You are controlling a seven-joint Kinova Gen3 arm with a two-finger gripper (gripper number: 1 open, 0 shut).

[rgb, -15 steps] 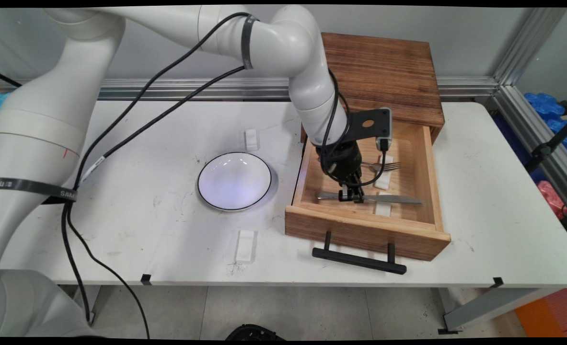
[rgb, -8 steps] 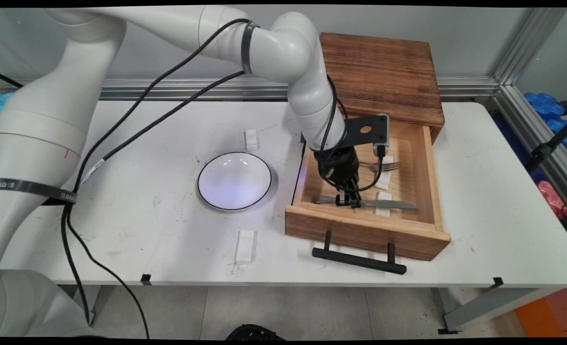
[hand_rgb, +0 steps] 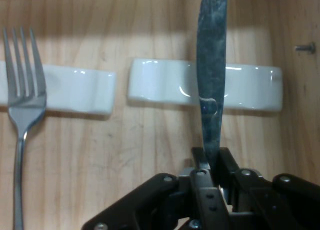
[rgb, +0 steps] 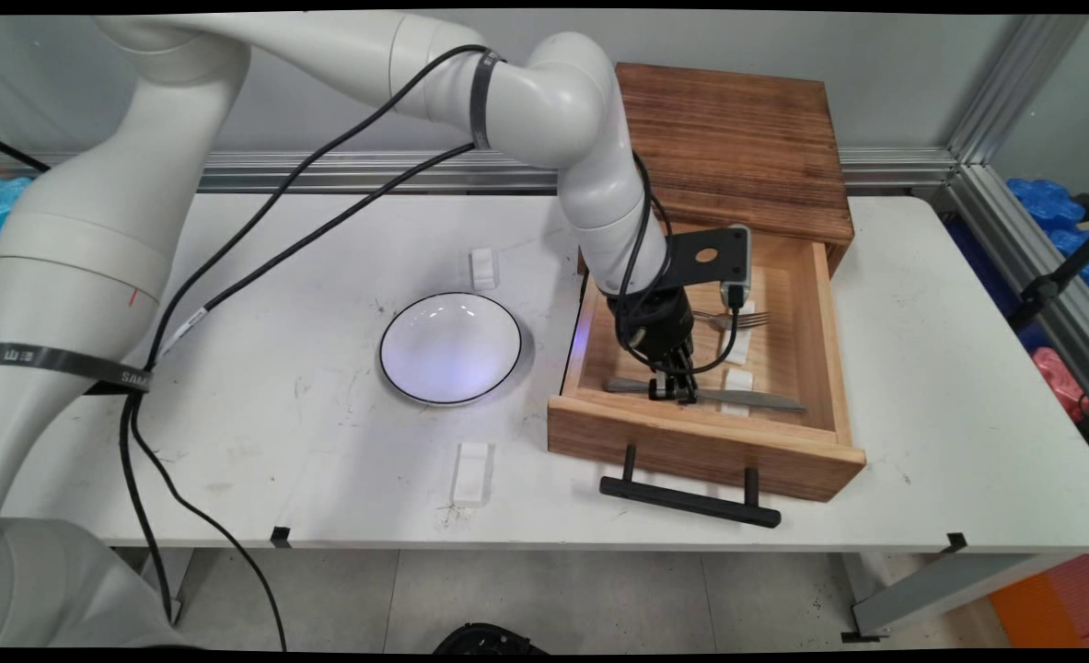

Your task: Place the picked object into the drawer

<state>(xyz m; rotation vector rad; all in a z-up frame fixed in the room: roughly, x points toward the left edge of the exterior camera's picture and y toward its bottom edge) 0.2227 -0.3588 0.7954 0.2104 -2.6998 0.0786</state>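
I have the gripper [rgb: 674, 394] down inside the open wooden drawer [rgb: 834, 359], fingers [hand_rgb: 202, 189] clamped together on the handle of the knife [rgb: 747, 398]. In the hand view the knife [hand_rgb: 211, 64] runs straight out from between the pads, blade lying across a white rest [hand_rgb: 250, 87]. The knife sits along the drawer's near side, blade pointing right. The fork [rgb: 745, 319] lies farther back on its own white rest [rgb: 735, 348], untouched. A white bowl [rgb: 450, 347] sits on the table [rgb: 949, 387] left of the drawer, two white blocks far [rgb: 482, 267] and near [rgb: 471, 473] of it. I judge this the placing stage; any lift needs to clear the drawer's near wall
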